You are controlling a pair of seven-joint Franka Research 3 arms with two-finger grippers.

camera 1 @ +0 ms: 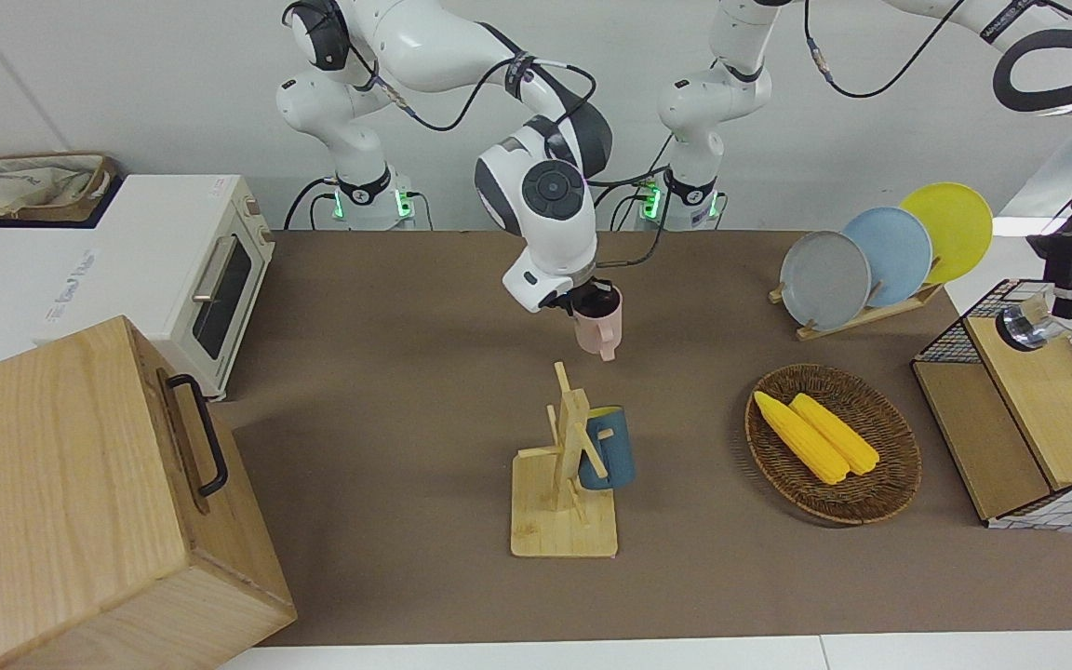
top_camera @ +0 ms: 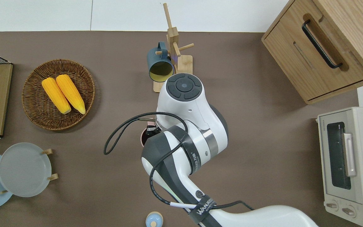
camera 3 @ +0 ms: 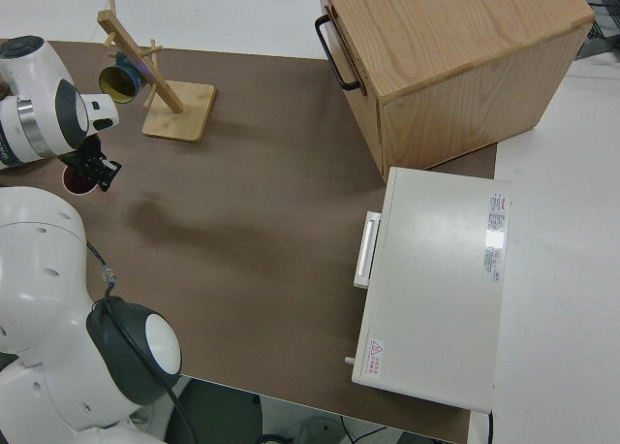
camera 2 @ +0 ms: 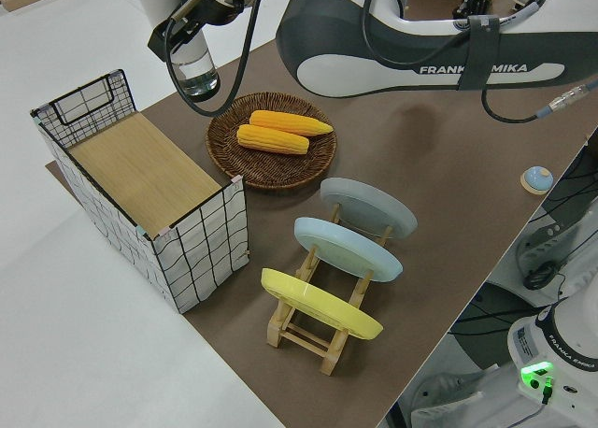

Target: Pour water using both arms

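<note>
The right gripper [camera 1: 592, 302] holds a pink mug [camera 1: 599, 330] (upright); the left gripper [camera 2: 192, 37] grips a white bottle with a clear end [camera 2: 197, 73]

2 robot arms are being shown: the right arm [camera 1: 536, 200] and the left arm [camera 1: 1052, 65]. 2 grippers are being counted, the right gripper [camera 1: 589, 302] and the left gripper [camera 2: 192, 47]. 2 mugs are being seen: a pink mug [camera 1: 599, 324] and a blue mug [camera 1: 609, 448], the latter on 1 wooden mug rack [camera 1: 566, 484]. Toward the left arm's end from the rack, 1 wicker basket [camera 1: 880, 493] is being shown with 2 corn cobs [camera 1: 820, 435]. 3 plates [camera 2: 348, 250] are being counted on 1 plate stand [camera 2: 308, 330]. 1 wire crate [camera 2: 201, 250], 1 toaster oven [top_camera: 348, 164], 1 wooden cabinet [top_camera: 326, 41] and 1 white bottle with a clear end [camera 2: 198, 73] are being seen.
</note>
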